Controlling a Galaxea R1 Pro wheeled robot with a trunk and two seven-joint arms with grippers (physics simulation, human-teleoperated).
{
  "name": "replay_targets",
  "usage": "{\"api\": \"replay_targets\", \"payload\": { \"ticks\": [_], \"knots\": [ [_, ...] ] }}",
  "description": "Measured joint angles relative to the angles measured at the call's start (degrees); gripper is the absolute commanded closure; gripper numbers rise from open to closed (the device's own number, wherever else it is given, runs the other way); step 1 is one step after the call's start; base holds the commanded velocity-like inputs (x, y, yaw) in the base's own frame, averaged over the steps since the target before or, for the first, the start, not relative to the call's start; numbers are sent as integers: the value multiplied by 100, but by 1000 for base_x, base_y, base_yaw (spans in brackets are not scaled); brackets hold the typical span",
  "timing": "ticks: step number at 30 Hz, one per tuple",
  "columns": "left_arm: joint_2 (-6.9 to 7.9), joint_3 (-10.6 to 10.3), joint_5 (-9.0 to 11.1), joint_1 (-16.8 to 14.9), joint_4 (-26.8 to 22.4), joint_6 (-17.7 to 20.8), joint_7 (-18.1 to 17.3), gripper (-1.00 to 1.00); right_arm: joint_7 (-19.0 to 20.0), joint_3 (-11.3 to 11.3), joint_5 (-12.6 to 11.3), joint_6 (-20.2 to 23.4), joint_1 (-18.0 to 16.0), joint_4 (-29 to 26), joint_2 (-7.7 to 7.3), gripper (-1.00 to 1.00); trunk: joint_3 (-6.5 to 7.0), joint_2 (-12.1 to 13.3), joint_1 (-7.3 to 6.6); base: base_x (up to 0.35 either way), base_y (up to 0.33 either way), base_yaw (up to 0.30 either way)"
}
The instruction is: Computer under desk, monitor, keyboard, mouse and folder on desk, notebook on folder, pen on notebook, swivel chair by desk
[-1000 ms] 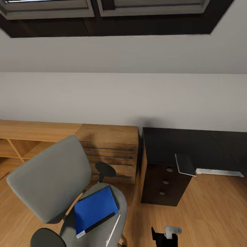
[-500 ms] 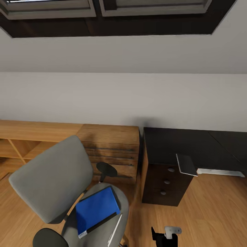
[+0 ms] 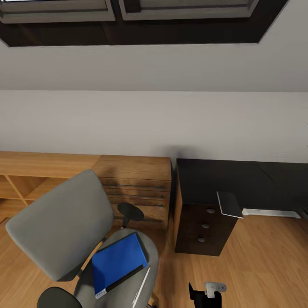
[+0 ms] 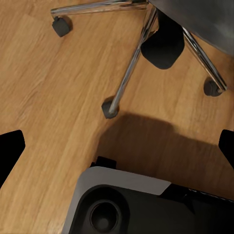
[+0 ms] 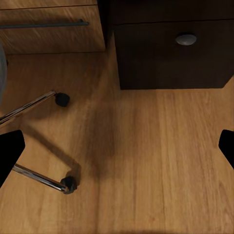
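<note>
While both grippers hang wide open and empty, folder [image 3: 118, 262] lies on chair [image 3: 64, 222] seat, pen [image 3: 142, 285] beside it; looks thin, stiff, slick, so pinch its overhanging edge

Folder [image 3: 118, 262] and pen [image 3: 141, 287] on swivel chair [image 3: 64, 222], left of desk [image 3: 222, 182]

view shifted slightly | swivel chair [image 3: 64, 222], desk [image 3: 222, 184] unmoved

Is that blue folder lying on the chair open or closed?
Closed. The folder lies flat on the swivel chair seat as one blue cover with its dark spine along one edge; no inner pages show.
</note>
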Motion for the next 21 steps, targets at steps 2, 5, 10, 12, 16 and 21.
{"api": "replay_targets", "payload": {
  "ticks": [2,5,10,12,16,21],
  "knots": [
    [0,0,0,1,0,0,0,-100,0,0,0,0,0,0,0,-100,0,0,0,0,0,-19],
    [0,0,1,2,0,0,0,-100,0,0,0,0,0,0,0,-100,0,0,0,0,0,-11],
    [0,2,1,0,0,-1,0,-100,2,0,0,1,0,0,0,-100,0,0,0,0,111,-4],
    [0,2,1,-1,-1,-2,0,-100,2,-1,0,3,0,0,0,-100,0,0,0,0,265,-1],
    [0,2,1,-2,-1,-2,-1,-100,2,-1,0,2,0,0,0,-100,0,0,0,0,285,0],
    [7,2,-7,2,-1,-9,-12,-100,2,0,0,2,0,0,0,-100,0,0,0,0,299,0]
  ]
}}
